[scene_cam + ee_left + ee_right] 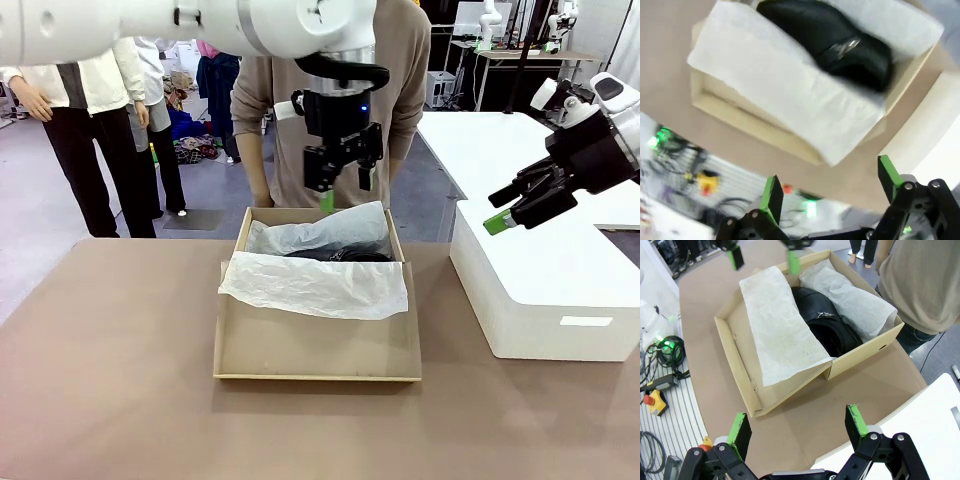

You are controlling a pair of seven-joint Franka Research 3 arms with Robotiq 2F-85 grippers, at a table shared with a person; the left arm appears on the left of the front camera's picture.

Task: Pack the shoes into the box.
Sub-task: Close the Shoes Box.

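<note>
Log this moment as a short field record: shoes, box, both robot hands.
shoes: black, lying in the box between tissue sheets
box: open on the table, lid flap folded out on the near side
left hand: open, empty, above the box's far end
right hand: open, empty, raised near the white plastic box
person: standing behind the box

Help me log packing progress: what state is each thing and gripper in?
box: open, lid folded down flat.
shoes: inside the box, partly uncovered.
tissue paper: spread open, one sheet draped over the lid.
left gripper: open, empty.
right gripper: open, empty.
</note>
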